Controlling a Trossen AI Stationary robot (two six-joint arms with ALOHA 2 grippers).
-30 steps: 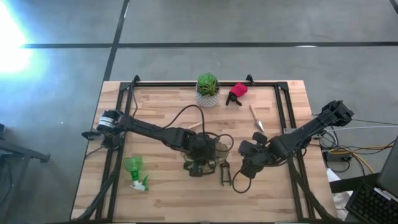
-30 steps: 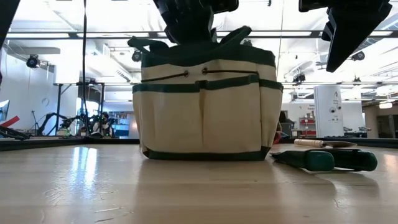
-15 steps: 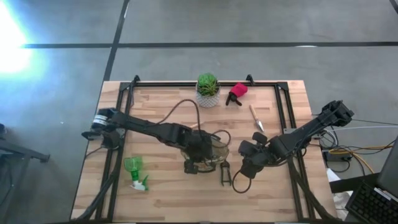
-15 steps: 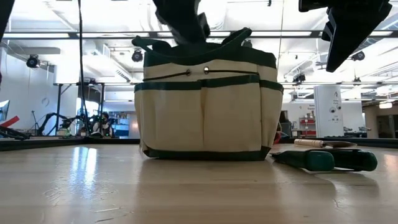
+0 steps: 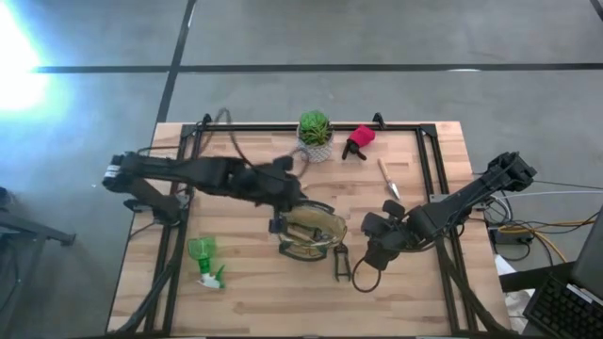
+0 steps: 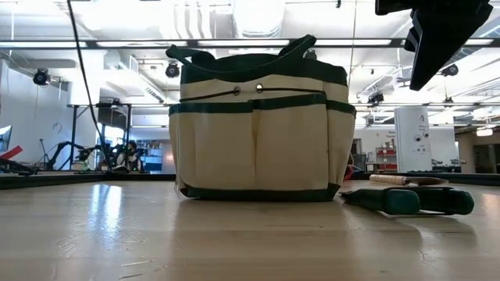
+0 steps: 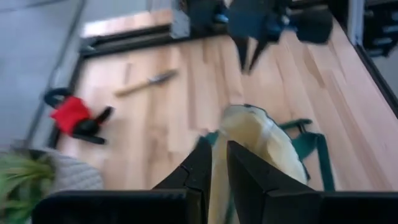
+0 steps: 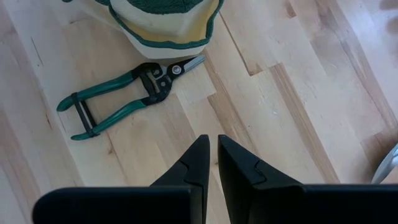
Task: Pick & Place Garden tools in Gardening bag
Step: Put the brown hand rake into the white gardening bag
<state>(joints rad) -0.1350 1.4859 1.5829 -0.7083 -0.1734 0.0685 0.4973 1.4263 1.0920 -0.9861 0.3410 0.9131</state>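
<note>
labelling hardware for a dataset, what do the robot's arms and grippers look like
Both arms are dark, jointed links. A black cable loops along the left arm. The left gripper and right gripper each end in two flat, black, tapering fingers. No markings show.

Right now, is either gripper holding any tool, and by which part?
No. The left gripper, above the gardening bag, and the right gripper, near the pruners, are both empty.

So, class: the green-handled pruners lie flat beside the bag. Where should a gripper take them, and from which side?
Grip the pruners at the dark pivot, coming straight down from above. They lie flat, blades toward the gardening bag, handles splayed apart, so the pivot is probably the narrowest, firmest spot.
</note>
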